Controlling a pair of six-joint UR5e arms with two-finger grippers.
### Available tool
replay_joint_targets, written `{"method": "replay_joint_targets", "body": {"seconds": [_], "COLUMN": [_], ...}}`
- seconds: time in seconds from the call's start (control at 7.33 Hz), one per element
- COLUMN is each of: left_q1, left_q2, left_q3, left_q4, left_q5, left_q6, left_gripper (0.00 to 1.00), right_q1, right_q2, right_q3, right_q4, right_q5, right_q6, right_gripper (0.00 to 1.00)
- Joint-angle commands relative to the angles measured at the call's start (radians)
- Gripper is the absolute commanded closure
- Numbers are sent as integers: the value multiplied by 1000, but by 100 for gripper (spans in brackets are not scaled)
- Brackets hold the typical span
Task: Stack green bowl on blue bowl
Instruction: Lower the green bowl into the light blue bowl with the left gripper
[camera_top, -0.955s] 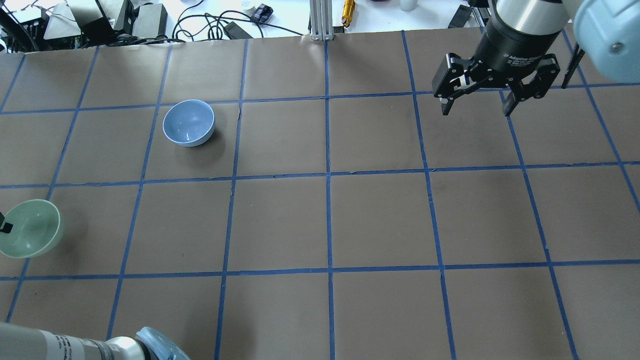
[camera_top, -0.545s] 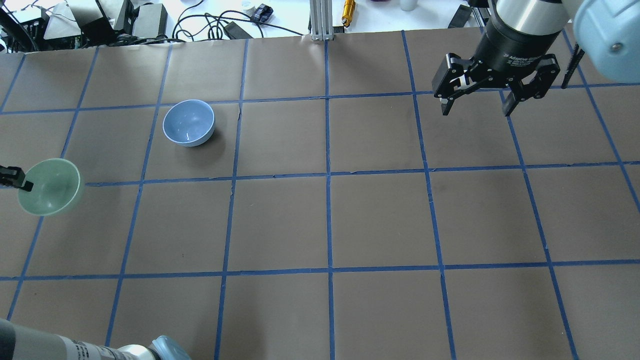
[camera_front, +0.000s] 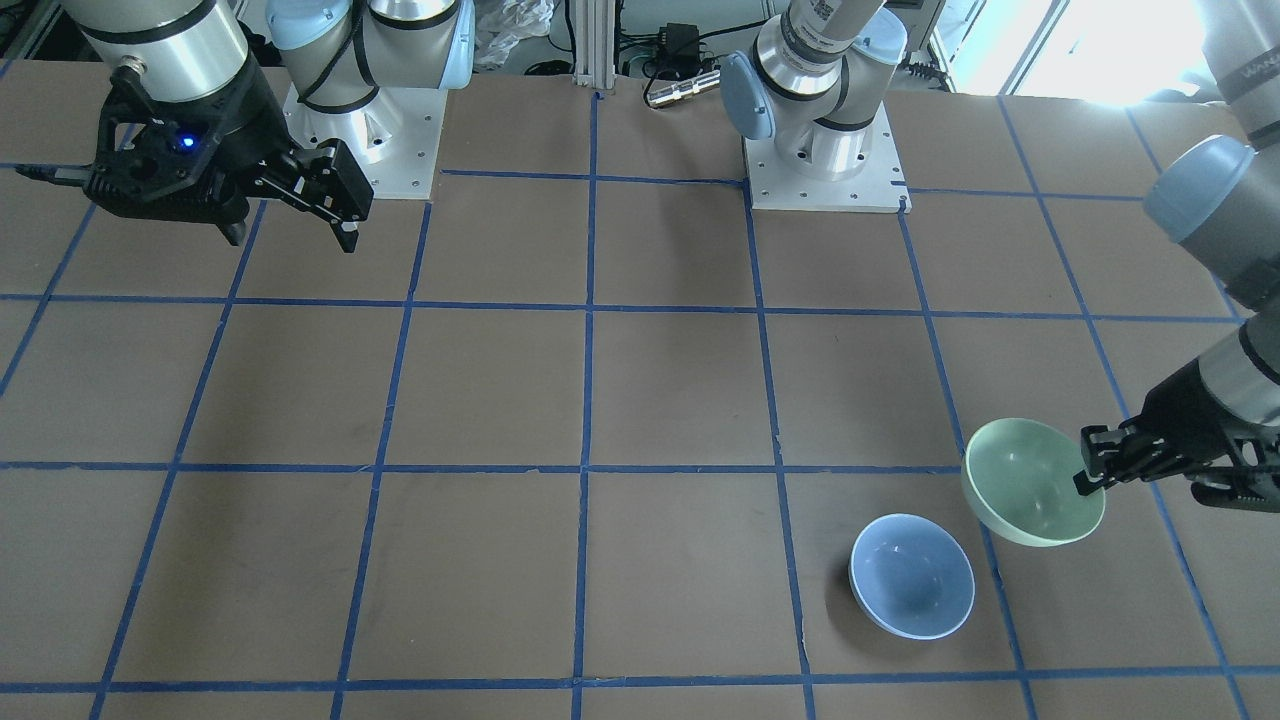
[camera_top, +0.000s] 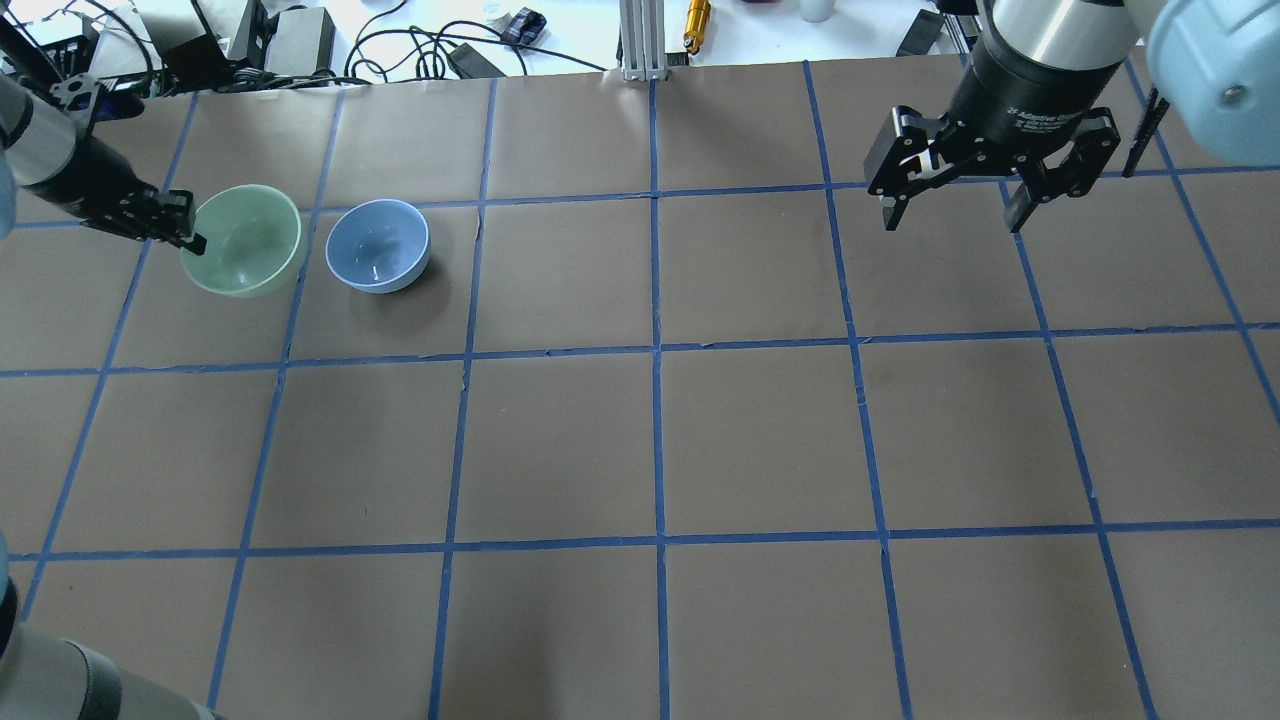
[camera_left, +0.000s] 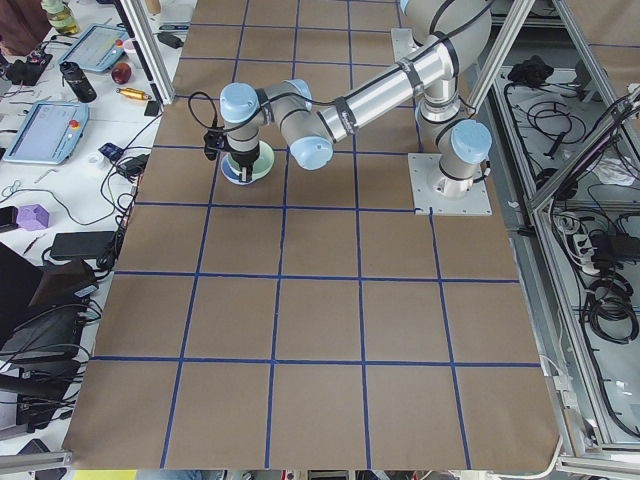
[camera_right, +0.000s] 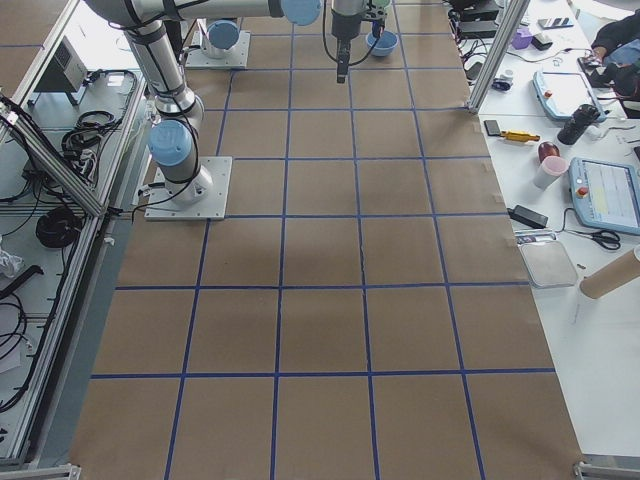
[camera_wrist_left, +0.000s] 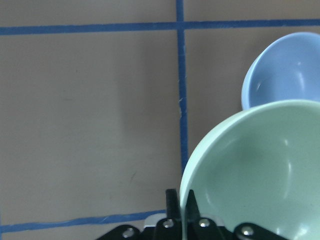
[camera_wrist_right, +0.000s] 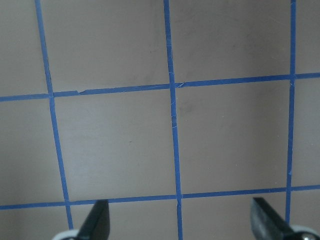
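Observation:
My left gripper (camera_top: 192, 238) (camera_front: 1085, 478) is shut on the rim of the green bowl (camera_top: 243, 240) (camera_front: 1033, 482) and holds it above the table, just left of the blue bowl (camera_top: 378, 245) (camera_front: 911, 575) in the overhead view. The blue bowl sits upright on the brown table. In the left wrist view the green bowl (camera_wrist_left: 260, 170) fills the lower right, the gripper (camera_wrist_left: 182, 210) pinches its rim, and the blue bowl (camera_wrist_left: 287, 70) lies beyond it. My right gripper (camera_top: 950, 212) (camera_front: 290, 228) is open and empty, far off at the table's other side.
The brown table (camera_top: 660, 440) has a blue tape grid. Cables, boxes and tools (camera_top: 300, 40) lie beyond its far edge. Both arm bases (camera_front: 820, 150) stand on white plates at the robot's side.
My left gripper has carried the green bowl from the near left edge away across the table, to just beside the blue bowl. The right arm has not moved.

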Motion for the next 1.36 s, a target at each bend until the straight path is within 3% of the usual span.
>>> {"method": "replay_joint_targets", "body": {"seconds": [0.0,0.55,1.23], "left_q1": [-66,-69,-86], "left_q2": [-68,-128,-156], "left_q3": [60,76,67], "left_q4": [7,17,43], "left_q5": [10,90,90], "left_q6": [-113,-117,-126], "left_gripper": [100,100,100], "right_q1": [0,0,0], "right_q2": [0,0,0], "right_q3": [1,-1,-1], "right_q4": [0,0,0], "right_q5": [0,0,0], "right_q6": [0,0,0], "right_gripper": [0,0,0]}}
